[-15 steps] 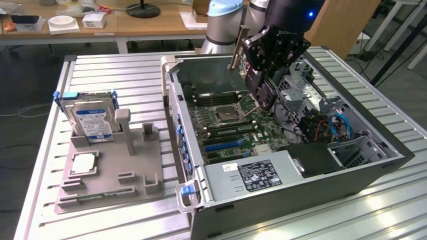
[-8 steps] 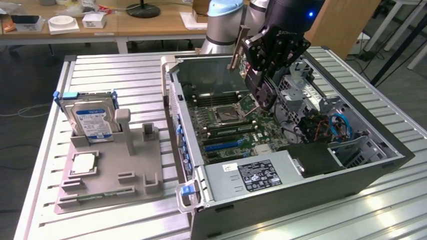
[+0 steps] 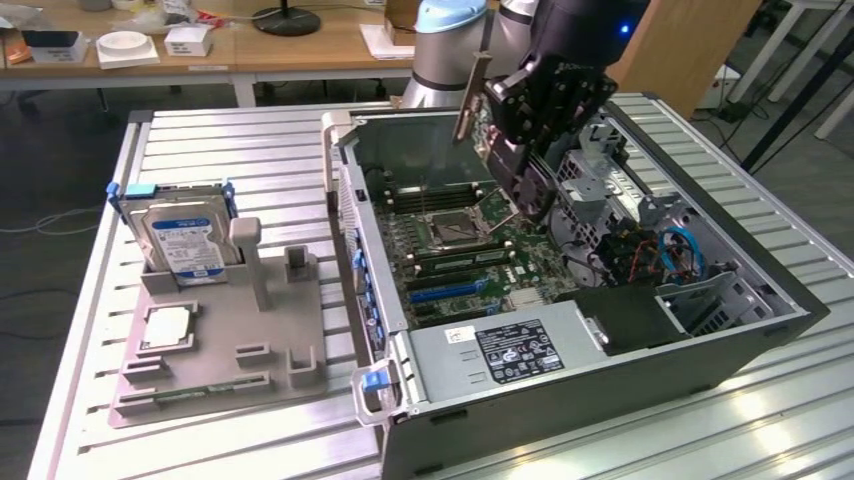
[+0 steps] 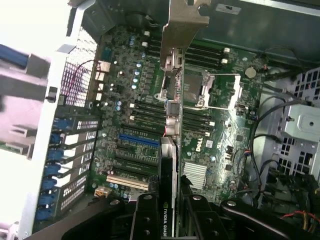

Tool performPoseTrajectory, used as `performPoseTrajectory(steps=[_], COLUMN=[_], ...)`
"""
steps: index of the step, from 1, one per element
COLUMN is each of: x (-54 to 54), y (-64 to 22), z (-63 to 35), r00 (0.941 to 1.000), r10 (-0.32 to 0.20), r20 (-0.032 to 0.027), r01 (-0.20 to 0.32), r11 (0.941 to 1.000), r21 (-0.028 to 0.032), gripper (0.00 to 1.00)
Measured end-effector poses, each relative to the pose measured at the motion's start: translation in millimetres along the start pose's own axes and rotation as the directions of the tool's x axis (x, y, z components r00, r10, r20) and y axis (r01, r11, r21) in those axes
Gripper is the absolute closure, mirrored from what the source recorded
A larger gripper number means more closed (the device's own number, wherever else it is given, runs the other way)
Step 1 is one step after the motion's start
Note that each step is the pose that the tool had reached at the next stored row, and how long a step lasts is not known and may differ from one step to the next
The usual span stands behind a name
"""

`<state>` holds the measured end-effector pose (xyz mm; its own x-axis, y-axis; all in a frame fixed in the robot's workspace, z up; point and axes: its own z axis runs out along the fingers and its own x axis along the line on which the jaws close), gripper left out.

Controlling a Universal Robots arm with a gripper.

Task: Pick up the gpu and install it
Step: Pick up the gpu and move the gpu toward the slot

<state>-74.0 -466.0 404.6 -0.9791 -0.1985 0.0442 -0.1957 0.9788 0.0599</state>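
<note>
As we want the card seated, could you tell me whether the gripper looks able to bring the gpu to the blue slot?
Probably yes. The gripper holds the gpu edge-on above the motherboard, the case lies open on that side, and nothing stands over the blue slot.

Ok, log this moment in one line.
gripper: shut on gpu | position: above motherboard in open case | gpu: not yet seated
</note>
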Motion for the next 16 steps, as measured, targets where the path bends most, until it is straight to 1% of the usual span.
performPoseTrajectory(steps=[2, 4, 6, 8, 12, 14, 16], x=[0.0, 0.0, -0.1, -0.1, -0.2, -0.3, -0.3], y=[0.0, -0.1, -0.1, -0.2, -0.3, -0.3, -0.4], z=[0.5, 1.1, 1.8, 2.6, 4.4, 5.5, 6.8], r00=[0.9993, 0.9974, 0.9942, 0.9897, 0.9771, 0.9689, 0.9589], r10=[-0.036, -0.072, -0.107, -0.143, -0.212, -0.247, -0.283], r20=[-0.0023, -0.0045, -0.0068, -0.0092, -0.014, -0.0164, -0.019], r01=[0.036, 0.072, 0.107, 0.143, 0.212, 0.247, 0.283], r11=[0.9993, 0.9974, 0.9942, 0.9897, 0.9771, 0.969, 0.959], r21=[0.0016, 0.0031, 0.0046, 0.0058, 0.0082, 0.0093, 0.0103], gripper=[0.74, 0.74, 0.74, 0.74, 0.74, 0.74, 0.74])
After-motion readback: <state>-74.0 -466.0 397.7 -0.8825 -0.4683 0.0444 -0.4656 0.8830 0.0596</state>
